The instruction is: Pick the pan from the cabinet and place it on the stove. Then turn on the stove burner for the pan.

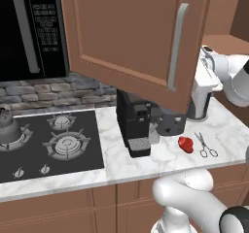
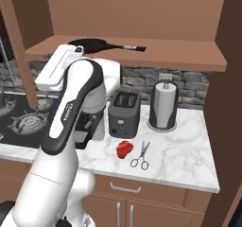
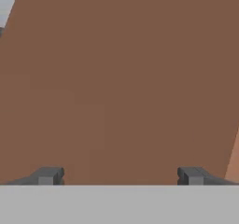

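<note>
Two-finger dark gripper: fingertips spread wide, nothing held, brown wood faced closely. Shallow round matte-black frying pan: seen lying on the wooden shelf of the brown wall cabinet, door open, just beyond the hand. Grasp, transfer to the flat black gas cooktop, and burner ignition are judged outstanding.

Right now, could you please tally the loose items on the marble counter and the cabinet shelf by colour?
Black: 3, the pan, toaster, coffee machine
Silver: 2, the scissors, paper towel holder
Red: 1, a small red item
Total: 6
</note>
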